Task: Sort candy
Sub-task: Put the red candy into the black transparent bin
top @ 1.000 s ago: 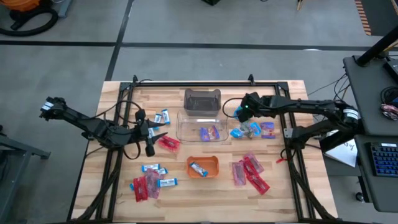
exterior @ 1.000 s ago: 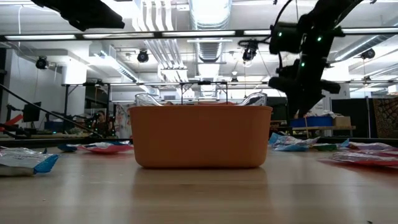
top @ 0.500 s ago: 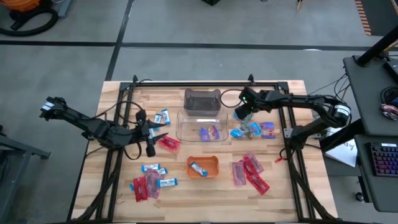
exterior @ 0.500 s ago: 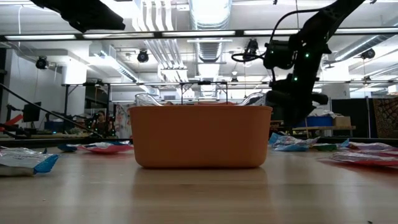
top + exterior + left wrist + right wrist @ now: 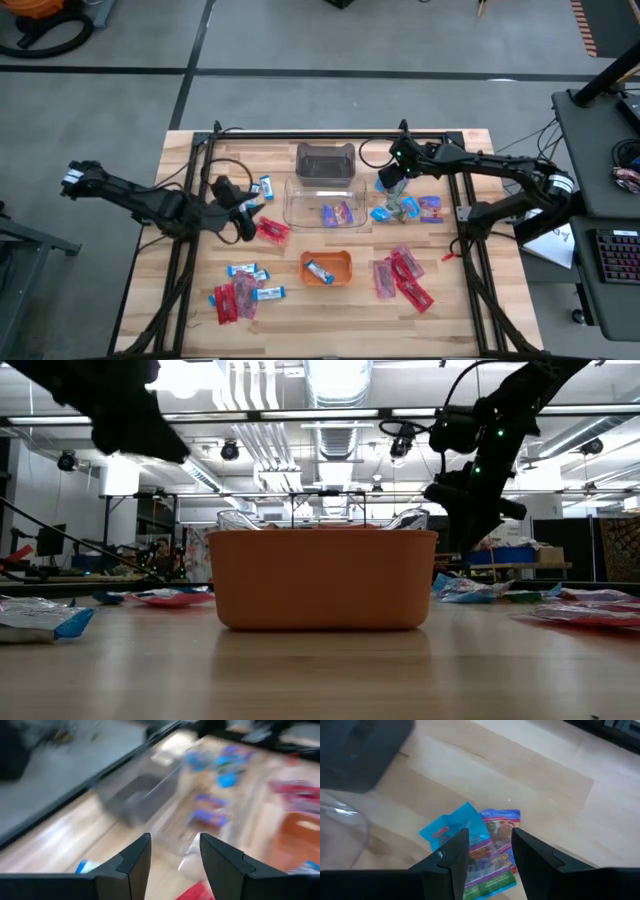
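**Sort barely started: most candy on the table, both my grippers empty**

Candy status, high view:
- Two purple/blue wrappers (image 5: 337, 213) already in the clear bin (image 5: 298, 206) at table centre.
- One blue-and-white bar (image 5: 321, 268) in the small orange tray (image 5: 344, 259).
- Dark bin (image 5: 325, 160) behind the clear one: looks empty, can't be sure.
- Loose on the wood: red packets (image 5: 401, 277) in a pile on the right side near the front; mixed red and blue-white pile (image 5: 240, 290) on the left near the front; one red packet (image 5: 271, 231) just left of the clear bin; blue-white bars (image 5: 262, 187) farther back on the left; blue/purple wrappers (image 5: 407, 208) right of the clear bin.

My hands:
- Right gripper (image 5: 393, 178) hangs above the blue/purple cluster, between dark bin and wrappers. Right wrist view: fingers (image 5: 452, 861) parted, nothing between them, blue and purple wrappers (image 5: 479, 845) on the table directly below. Off the table in the low view.
- Left gripper (image 5: 247, 208) sits beside the single red packet and the blue-white bars. Left wrist view is blurred but fingers (image 5: 131, 862) are clearly spread and empty.

Judgement: three pieces binned, roughly fifteen left, so early in the job. Next sensible pick for my right is the wrapper under it; for my left, the red packet. Risk: the wrappers overlap, so one pinch may lift two.
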You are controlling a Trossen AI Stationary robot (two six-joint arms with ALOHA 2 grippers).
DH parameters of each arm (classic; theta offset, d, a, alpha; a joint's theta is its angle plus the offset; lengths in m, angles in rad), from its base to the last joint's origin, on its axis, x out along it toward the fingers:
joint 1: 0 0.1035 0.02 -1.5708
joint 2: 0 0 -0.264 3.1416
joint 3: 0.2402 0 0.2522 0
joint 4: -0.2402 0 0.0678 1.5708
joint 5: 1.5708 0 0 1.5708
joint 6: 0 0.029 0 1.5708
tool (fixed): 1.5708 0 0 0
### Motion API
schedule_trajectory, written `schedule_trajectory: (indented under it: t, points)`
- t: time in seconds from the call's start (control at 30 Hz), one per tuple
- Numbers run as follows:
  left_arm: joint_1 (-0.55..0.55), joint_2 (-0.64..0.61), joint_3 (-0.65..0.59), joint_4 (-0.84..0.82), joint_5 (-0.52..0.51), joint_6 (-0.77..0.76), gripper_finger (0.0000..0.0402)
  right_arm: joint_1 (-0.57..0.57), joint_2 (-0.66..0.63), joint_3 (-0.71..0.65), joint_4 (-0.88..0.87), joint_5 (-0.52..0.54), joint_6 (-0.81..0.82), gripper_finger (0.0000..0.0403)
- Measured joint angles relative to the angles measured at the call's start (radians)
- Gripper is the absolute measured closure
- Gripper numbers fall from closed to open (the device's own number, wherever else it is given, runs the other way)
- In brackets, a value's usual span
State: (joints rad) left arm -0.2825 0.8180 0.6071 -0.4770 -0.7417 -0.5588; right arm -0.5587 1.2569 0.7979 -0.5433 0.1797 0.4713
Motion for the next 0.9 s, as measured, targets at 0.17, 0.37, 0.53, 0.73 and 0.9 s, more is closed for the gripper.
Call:
schedule_trajectory:
  t: [0.17,0.37,0.53,0.73,0.9]
  points:
    - [0.1,0.017,0.0,-0.117,0.081,-0.097,0.0248,0.031,-0.04,0.0,0.0,-0.002,0.0,0.0261]
    - [0.15,0.04,0.0,-0.126,0.211,-0.064,0.0248,0.087,-0.061,0.0,0.0,-0.004,0.0,0.0261]
    - [0.139,0.069,-0.002,-0.126,0.463,0.124,0.0248,0.125,-0.061,0.0,-0.001,-0.004,0.0,0.0261]
    - [0.137,0.139,-0.005,-0.123,0.522,0.253,0.0248,0.153,-0.062,0.0,-0.001,-0.004,0.0,0.0261]
    - [0.137,0.238,-0.009,-0.099,0.524,0.297,0.0244,0.168,-0.062,0.0,-0.001,-0.004,0.0,0.0261]
